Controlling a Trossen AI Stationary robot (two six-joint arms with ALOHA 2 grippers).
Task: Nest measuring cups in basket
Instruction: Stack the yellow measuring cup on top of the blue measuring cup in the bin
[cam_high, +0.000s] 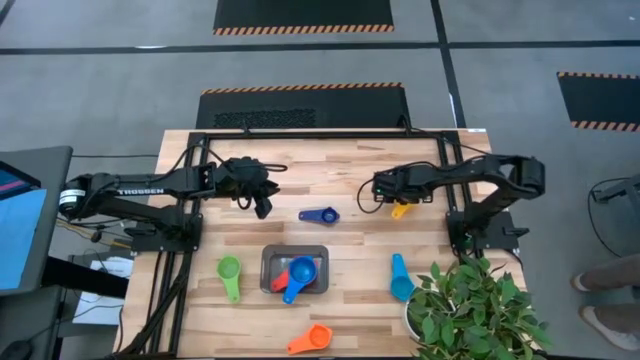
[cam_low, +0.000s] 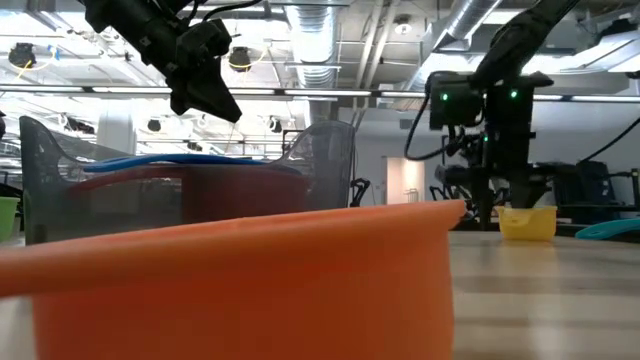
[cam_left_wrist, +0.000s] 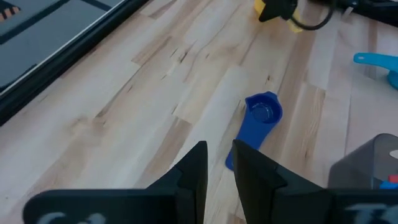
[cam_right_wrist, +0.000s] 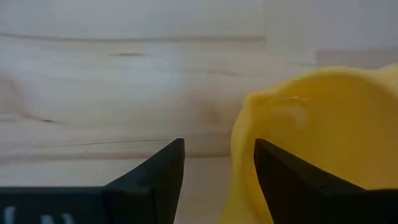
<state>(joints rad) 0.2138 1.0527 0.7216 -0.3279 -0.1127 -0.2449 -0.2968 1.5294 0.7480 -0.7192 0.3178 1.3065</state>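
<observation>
My left gripper hangs above the table left of the dark blue cup, its fingers a narrow gap apart and empty. My right gripper is open and low over the yellow cup. That cup stands on its base on the table. One finger is over the cup's hollow and the other is outside its wall. The basket holds the red cup and the blue cup. The green, light blue and orange cups lie on the table. My right gripper straddles the yellow cup's wall from above, pointing down, one finger on each side. A strip of table shows between the outer finger and the wall. Whether the inner finger touches the cup I cannot tell.
A potted plant stands at the table's near right corner, close to the light blue cup. A monitor sits off the left edge. Bare wood lies between the two arms and along the far edge.
</observation>
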